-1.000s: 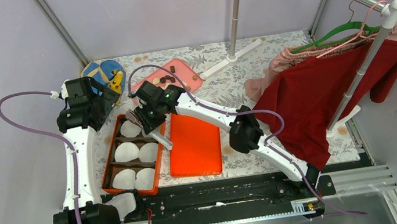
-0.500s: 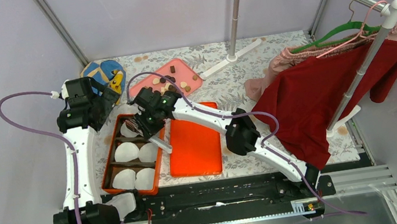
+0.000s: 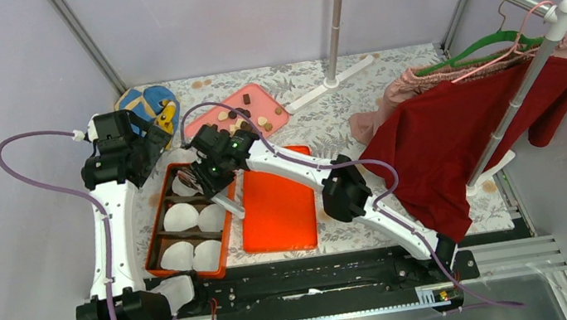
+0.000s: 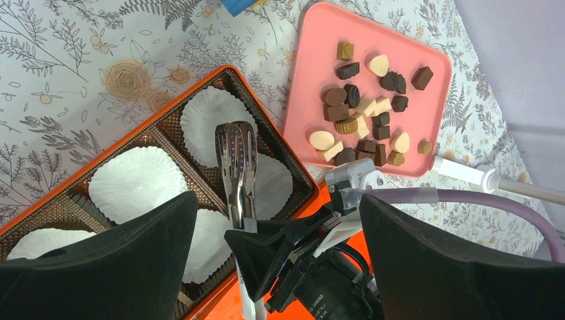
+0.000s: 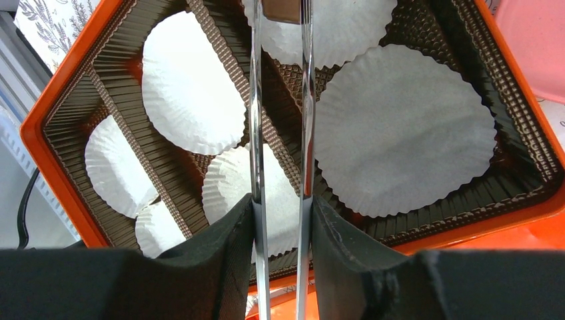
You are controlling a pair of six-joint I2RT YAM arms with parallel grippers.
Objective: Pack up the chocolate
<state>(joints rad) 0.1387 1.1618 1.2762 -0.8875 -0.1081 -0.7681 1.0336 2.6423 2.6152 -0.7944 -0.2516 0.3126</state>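
Several small dark, light-brown and cream pieces of chocolate (image 4: 363, 113) lie on a pink tray (image 4: 320, 40), which sits at the back in the top view (image 3: 212, 121). My right gripper (image 5: 280, 207) is shut on metal tongs (image 5: 256, 120). The tong tips hang over the far compartment of an orange box (image 5: 60, 133) lined with white paper liners (image 5: 406, 127). A brown piece (image 5: 281, 9) shows between the tips at the frame's top edge. My left gripper (image 4: 276, 267) is open and holds nothing, high above the box's far end (image 3: 146, 150).
An orange lid (image 3: 278, 207) lies flat to the right of the box (image 3: 156, 220). A blue and yellow toy (image 3: 151, 103) sits at the back left. A clothes rack with a red garment (image 3: 453, 136) and a pole base (image 3: 331, 78) fill the right side.
My right gripper has barely moved with the tongs, still over the box's far end. The left arm has stayed still.
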